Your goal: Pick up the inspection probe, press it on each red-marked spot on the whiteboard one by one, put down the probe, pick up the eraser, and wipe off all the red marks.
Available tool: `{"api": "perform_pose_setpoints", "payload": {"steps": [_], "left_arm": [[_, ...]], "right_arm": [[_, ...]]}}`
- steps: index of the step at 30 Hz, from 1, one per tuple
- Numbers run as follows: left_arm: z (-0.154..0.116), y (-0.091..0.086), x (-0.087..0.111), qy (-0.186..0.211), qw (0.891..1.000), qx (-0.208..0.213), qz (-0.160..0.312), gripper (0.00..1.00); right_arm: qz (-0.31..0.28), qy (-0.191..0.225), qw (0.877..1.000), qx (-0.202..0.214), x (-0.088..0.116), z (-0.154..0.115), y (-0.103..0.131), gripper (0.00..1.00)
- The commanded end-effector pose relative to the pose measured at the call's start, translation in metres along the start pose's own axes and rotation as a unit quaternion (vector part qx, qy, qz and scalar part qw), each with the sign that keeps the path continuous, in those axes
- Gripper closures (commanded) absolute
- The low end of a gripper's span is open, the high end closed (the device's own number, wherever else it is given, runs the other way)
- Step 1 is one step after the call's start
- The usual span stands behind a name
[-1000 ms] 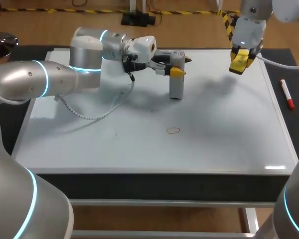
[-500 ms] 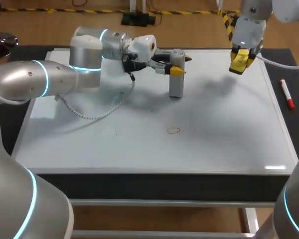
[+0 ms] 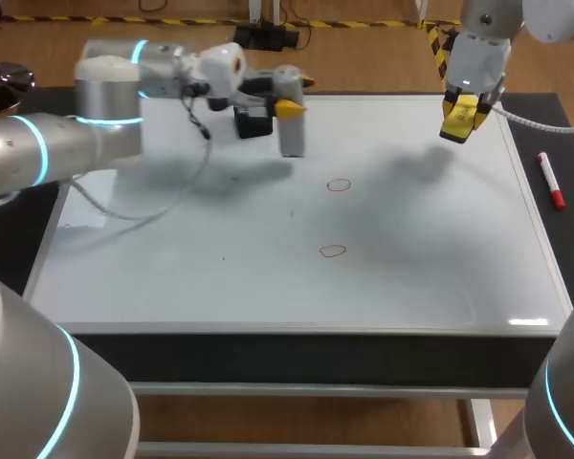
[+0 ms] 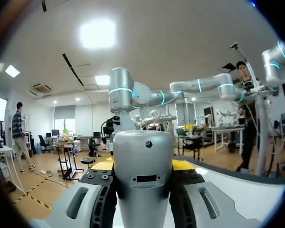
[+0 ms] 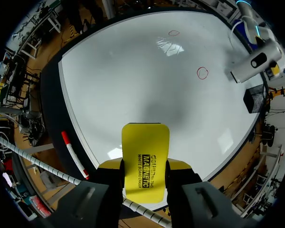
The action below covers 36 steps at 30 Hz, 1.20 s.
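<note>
Probe (image 3: 291,134) clamped in left tool (image 3: 289,103), held above whiteboard (image 3: 440,277) far-left area. Eraser (image 5: 145,152) clamped in right tool (image 3: 459,122) over far-right corner. Two red marks (image 3: 339,185) unwiped; probe set-down and wiping judged left.

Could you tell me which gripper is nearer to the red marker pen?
Right. The right gripper hovers near the marker pen; the left gripper is far across the whiteboard.

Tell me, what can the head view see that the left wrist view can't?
Only the head view shows the two red marks, the yellow eraser and the red marker. Only the left wrist view shows the little slot on the probe. Both show the probe in the left gripper and the whiteboard.
</note>
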<state>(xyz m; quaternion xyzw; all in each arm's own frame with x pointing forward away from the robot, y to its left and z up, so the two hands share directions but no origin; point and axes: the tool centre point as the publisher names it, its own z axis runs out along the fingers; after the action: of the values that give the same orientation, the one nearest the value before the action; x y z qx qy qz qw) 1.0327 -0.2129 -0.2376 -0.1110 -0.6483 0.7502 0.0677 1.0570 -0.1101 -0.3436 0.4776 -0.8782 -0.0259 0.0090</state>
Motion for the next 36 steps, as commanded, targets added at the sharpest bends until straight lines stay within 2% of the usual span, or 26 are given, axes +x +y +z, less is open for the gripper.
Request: {"api": "perform_pose_setpoints", "payload": {"steps": [1,11,19,30,36], "left_arm": [[-0.041,-0.029,0.031,-0.07,0.997,-0.029,0.005,1.0],[-0.116,-0.041,0.04,-0.137,0.989,-0.052,0.008,1.0],[-0.167,-0.037,0.049,-0.179,0.983,-0.047,0.009,1.0],[-0.192,-0.033,0.059,-0.21,0.976,-0.05,-0.005,1.0],[-0.192,-0.033,0.059,-0.21,0.976,-0.05,-0.005,1.0]], "right_arm": [[-0.001,0.002,1.0,0.001,0.0,-0.001,-0.001,1.0],[-0.001,0.002,1.0,0.001,0.0,-0.001,-0.001,1.0],[-0.001,0.002,1.0,0.001,0.0,-0.001,-0.001,1.0],[-0.001,0.002,1.0,0.001,0.0,-0.001,-0.001,1.0],[-0.001,0.002,1.0,0.001,0.0,-0.001,-0.001,1.0]]}}
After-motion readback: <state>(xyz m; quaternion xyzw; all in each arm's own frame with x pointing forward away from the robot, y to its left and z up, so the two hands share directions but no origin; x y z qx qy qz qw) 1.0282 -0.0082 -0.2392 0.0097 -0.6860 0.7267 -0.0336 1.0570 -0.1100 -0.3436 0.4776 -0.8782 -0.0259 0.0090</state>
